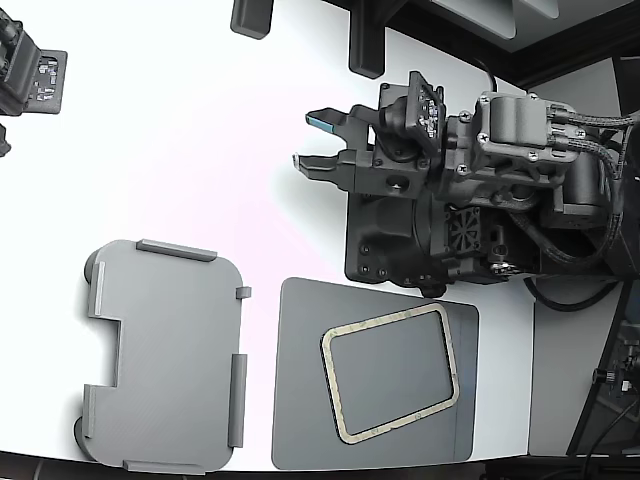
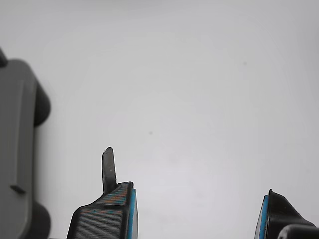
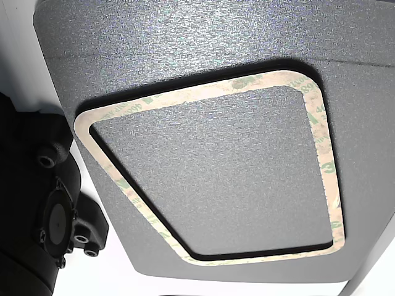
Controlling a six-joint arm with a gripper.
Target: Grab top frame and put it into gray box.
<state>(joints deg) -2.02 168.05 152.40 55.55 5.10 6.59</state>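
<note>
Exterior view: top frame (image 1: 392, 375) lies on dark mat (image 1: 300, 400), beside gray box (image 1: 165, 355).

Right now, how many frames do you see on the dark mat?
1. The single top frame lies flat on the dark gray mat, to the exterior view's right of the gray box. No second frame shows beneath it, though one could be hidden.

Robotics lab: white bench (image 1: 200, 150), mounted arm (image 1: 470, 190).
</note>
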